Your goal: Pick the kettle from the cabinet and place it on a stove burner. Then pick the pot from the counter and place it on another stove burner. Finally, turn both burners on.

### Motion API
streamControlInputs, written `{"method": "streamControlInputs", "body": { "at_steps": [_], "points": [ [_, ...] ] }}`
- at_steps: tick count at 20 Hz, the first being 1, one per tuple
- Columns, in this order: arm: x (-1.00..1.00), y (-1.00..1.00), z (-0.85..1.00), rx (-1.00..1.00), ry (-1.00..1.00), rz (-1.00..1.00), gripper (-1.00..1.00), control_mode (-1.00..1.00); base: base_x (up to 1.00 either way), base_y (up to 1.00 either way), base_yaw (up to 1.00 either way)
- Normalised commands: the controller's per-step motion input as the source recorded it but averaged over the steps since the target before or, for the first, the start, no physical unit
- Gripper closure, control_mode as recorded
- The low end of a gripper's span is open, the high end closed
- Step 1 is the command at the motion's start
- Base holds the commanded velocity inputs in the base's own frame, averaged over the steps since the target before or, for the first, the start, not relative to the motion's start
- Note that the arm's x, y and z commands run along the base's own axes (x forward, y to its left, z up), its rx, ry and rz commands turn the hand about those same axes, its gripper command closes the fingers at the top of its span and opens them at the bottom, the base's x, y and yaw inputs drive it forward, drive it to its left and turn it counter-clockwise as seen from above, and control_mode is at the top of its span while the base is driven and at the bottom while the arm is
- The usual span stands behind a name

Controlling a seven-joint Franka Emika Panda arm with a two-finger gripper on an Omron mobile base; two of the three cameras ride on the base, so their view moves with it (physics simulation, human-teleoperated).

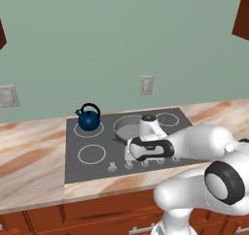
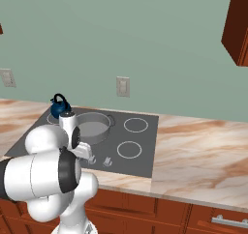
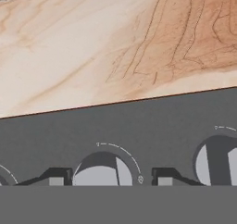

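The kettle (image 1: 89,119) and the pot (image 1: 129,127) already sat on two burners. I had the gripper (image 3: 109,177) down with its fingers parted around one knob (image 3: 102,171), not yet clenched; turning both burners on remained.

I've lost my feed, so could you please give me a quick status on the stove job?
Tool open, fingers either side of a knob. Kettle and pot each on a burner. Nothing in the way.
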Motion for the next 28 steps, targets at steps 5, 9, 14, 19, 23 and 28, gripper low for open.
{"method": "streamControlInputs", "body": {
  "at_steps": [5,9,14,19,23,28],
  "points": [
    [-0.04,0.0,-0.06,0.0,0.0,0.0,1.0,-1.0,0.0,0.0,0.0],
    [0.0,0.0,-0.04,0.0,0.0,0.04,1.0,-1.0,0.0,0.0,0.0],
    [0.0,0.0,-0.12,0.0,-0.02,0.14,1.0,-1.0,0.0,0.0,0.0],
    [-0.02,0.0,-0.17,0.0,-0.05,0.17,1.0,-1.0,0.0,0.0,0.0],
    [-0.06,0.0,-0.24,0.0,-0.05,0.17,1.0,-1.0,0.0,0.0,0.0],
    [-0.09,0.0,-0.36,0.0,-0.06,0.2,1.0,-1.0,0.0,0.0,0.0]
  ]
}}
